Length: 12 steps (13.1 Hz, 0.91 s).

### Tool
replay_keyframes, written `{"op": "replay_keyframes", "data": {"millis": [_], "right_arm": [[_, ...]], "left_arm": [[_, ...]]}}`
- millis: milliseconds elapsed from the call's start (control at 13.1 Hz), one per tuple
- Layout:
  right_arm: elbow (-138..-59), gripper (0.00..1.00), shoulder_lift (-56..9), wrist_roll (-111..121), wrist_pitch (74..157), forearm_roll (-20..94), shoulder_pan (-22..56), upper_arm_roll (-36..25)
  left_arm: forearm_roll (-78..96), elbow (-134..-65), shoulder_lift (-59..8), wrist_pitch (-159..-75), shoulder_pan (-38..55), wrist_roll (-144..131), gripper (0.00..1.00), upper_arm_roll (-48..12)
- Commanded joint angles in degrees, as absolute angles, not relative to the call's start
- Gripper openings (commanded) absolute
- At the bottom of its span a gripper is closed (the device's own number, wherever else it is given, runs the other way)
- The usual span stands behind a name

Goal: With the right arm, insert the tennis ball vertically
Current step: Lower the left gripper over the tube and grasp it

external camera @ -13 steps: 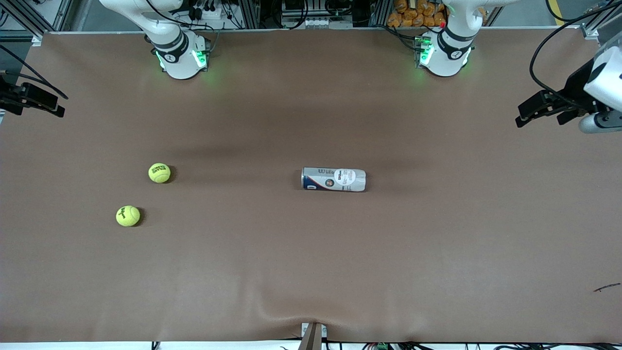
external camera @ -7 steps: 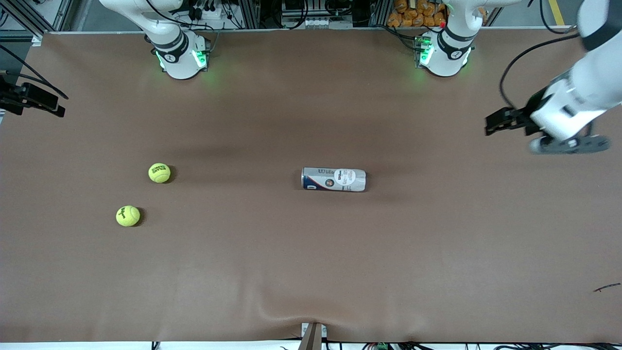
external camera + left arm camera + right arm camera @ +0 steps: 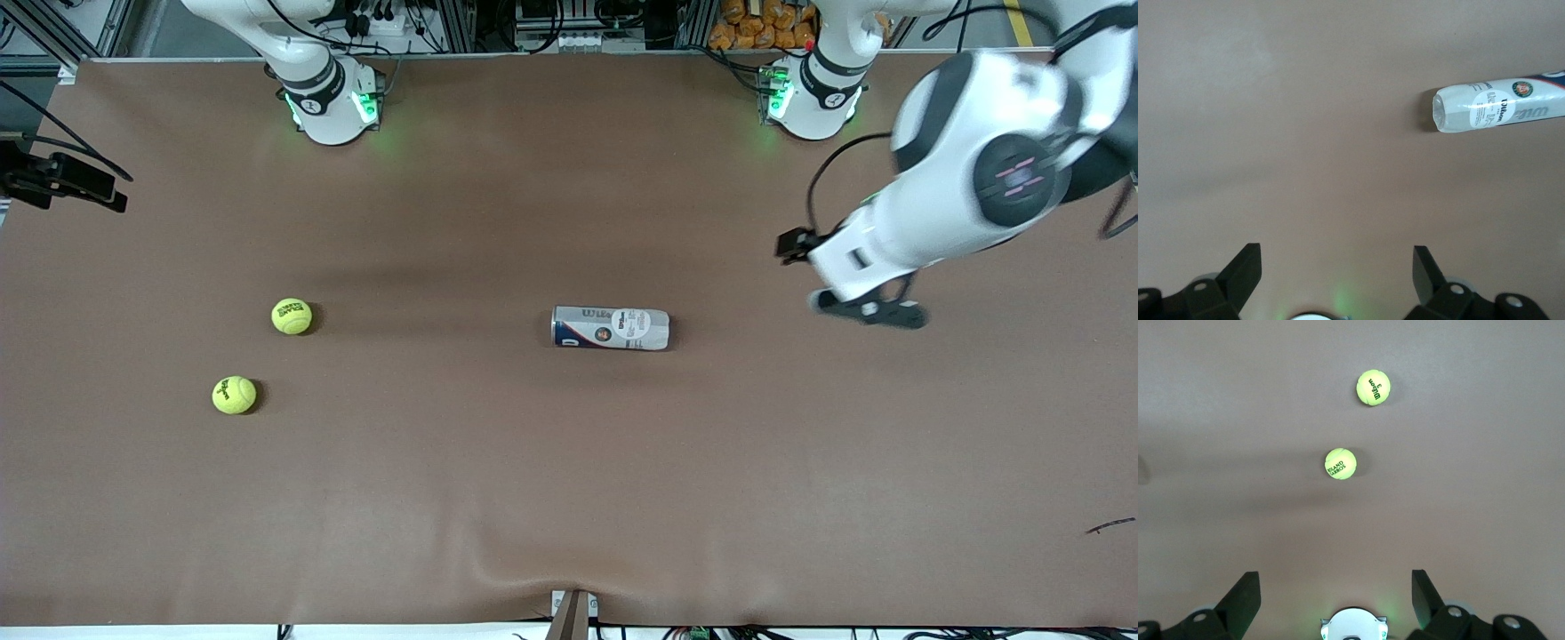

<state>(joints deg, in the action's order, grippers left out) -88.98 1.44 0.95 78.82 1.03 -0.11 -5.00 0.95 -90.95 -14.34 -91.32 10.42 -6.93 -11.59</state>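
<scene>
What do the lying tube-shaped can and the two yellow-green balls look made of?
The lying tube-shaped can looks like clear glossy plastic under a printed label: its end shows translucent, faceted highlights. The two yellow-green balls look like matte fuzzy felt with black print, presumably over rubber.

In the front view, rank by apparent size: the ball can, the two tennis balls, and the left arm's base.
1. Left arm's base, largest.
2. Ball can, lying on its side.
3. The two tennis balls, one farther from the camera and one nearer: they look alike, so no ranking.
</scene>
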Motion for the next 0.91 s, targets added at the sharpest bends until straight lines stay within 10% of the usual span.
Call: {"op": "replay_keyframes", "data": {"millis": [0,837], "right_arm": [[-89.12,1.0,1.93,1.41,78.57,0.53,-0.17,-4.92],[-89.21,1.0,1.94,1.14,78.31,0.44,-1.58,-5.1]], "left_arm": [[-5.69,-87.36,-20.38,-93.68,18.25,-4.06,1.0,-11.69],[-17.47,-77.79,-37.35,-100.11,33.46,28.57,1.0,-10.11]]}}
